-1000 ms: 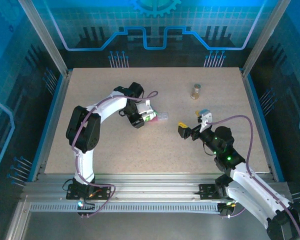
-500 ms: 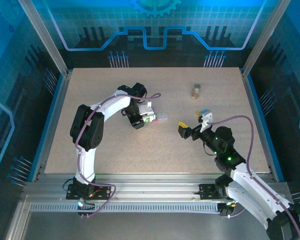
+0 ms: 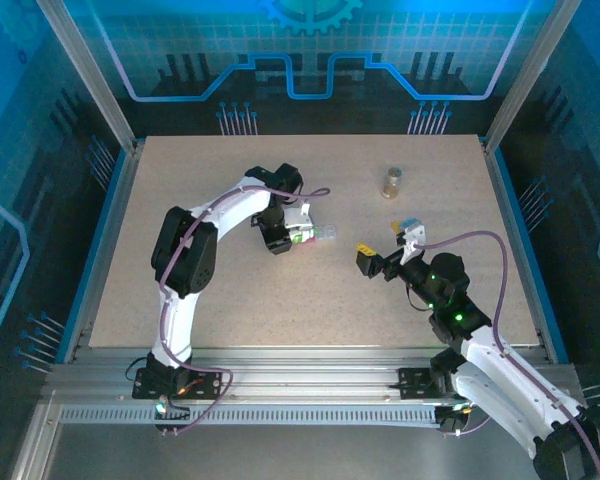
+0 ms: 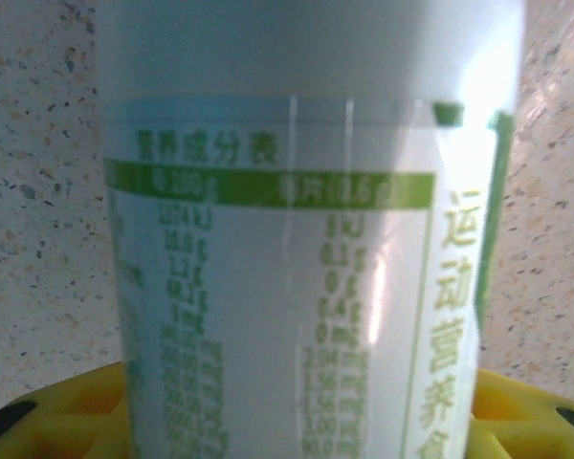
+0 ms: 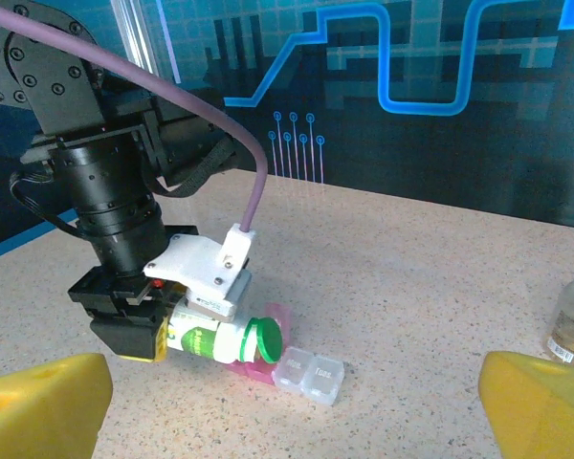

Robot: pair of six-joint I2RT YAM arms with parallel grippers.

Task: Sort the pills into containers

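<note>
Left pincer (image 5: 148, 330): is clamping the white bottle (image 5: 210, 337), which is lying sideways between its jaws.
Green cap (image 5: 265, 338): is pointing away from this pincer, right at the pink end of the clear-and-pink pill box (image 5: 309, 374).
Right pincer (image 3: 386, 240): is standing spread wide, holding nothing.
Amber vial (image 3: 391, 182): is standing upright beyond the right pincer, well apart from the left one.
Label (image 4: 297, 287): is showing green print, "营养成分表" above the figures and "运动营养" down its edge.

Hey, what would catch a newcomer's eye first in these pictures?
The left gripper grips the white bottle lying sideways in the middle of the table, its green cap right by the clear-and-pink box. The right gripper hangs wide open to their right, and the amber vial stands alone nearer the far edge.
</note>
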